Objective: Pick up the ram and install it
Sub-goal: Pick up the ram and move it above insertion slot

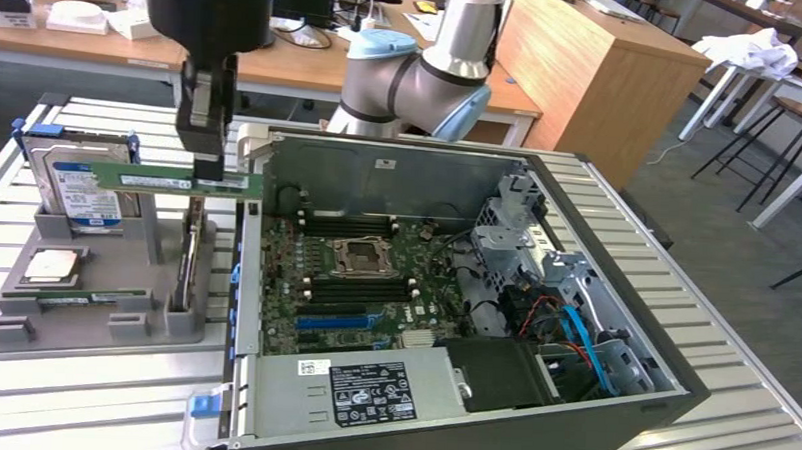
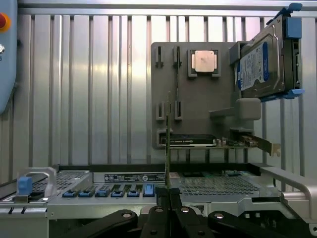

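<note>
Ram (image 1: pixel 175 181) is gripped by closed tool (image 1: pixel 208 170) on its long upper edge, held level above grey tray (image 1: pixel 112 270) nxt to PC case (image 1: pixel 376 174); judged light, stiff, thin & fragile, so edges only.

I count two rams (image 1: pixel 135 179), one other green board (image 1: pixel 78 296), one grey tray (image 1: pixel 132 276), one hard drive (image 1: pixel 85 192), one processor chip (image 1: pixel 52 265) and one computer case (image 1: pixel 376 179).
</note>
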`<state>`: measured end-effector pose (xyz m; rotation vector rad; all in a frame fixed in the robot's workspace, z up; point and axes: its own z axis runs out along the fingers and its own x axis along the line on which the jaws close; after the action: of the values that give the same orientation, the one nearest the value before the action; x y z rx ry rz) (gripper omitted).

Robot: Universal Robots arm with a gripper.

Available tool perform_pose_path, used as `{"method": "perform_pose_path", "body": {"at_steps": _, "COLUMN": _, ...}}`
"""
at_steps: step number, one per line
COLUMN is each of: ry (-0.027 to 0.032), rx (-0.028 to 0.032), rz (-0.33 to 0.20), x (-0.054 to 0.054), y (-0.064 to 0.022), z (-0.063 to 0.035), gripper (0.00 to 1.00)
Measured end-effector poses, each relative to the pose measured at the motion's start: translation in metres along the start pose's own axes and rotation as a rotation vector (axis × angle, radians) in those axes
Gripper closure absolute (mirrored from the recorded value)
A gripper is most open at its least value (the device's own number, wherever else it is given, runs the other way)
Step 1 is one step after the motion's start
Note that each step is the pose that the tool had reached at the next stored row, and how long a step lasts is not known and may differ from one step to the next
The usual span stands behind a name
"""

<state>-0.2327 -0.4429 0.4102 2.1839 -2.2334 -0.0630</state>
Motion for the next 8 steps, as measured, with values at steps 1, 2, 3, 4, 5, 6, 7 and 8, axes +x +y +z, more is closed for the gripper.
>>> {"method": "perform_pose_path", "body": {"at_steps": 1, "ry": 0.0, "rx": 0.0, "rz": 0.0, "x": 0.0, "y": -0.0029, "z": -0.0001, "gripper": 0.89}}
{"method": "perform_pose_path", "body": {"at_steps": 2, "ry": 0.0, "rx": -0.0001, "rz": 0.0, "x": 0.0, "y": -0.0058, "z": -0.0002, "gripper": 0.89}}
{"method": "perform_pose_path", "body": {"at_steps": 3, "ry": 0.0001, "rx": -0.0001, "rz": 0.0, "x": 0.0, "y": -0.0089, "z": -0.0004, "gripper": 0.89}}
{"method": "perform_pose_path", "body": {"at_steps": 4, "ry": 0.0001, "rx": -0.0002, "rz": 0.0, "x": 0.0, "y": -0.0118, "z": -0.0005, "gripper": 0.89}}
{"method": "perform_pose_path", "body": {"at_steps": 5, "ry": 0.0, "rx": -0.0002, "rz": 0.0, "x": 0.0, "y": -0.0147, "z": -0.0006, "gripper": 0.89}}
{"method": "perform_pose_path", "body": {"at_steps": 6, "ry": 0.0, "rx": -0.0002, "rz": 0.0, "x": 0.0, "y": -0.0177, "z": -0.0007, "gripper": 0.89}}
{"method": "perform_pose_path", "body": {"at_steps": 7, "ry": 0.0001, "rx": -0.0003, "rz": 0.0, "x": 0.0, "y": -0.0207, "z": -0.0009, "gripper": 0.89}}
{"method": "perform_pose_path", "body": {"at_steps": 8, "ry": 0.0001, "rx": -0.0002, "rz": 0.0, "x": -0.001, "y": -0.0237, "z": -0.001, "gripper": 0.89}}
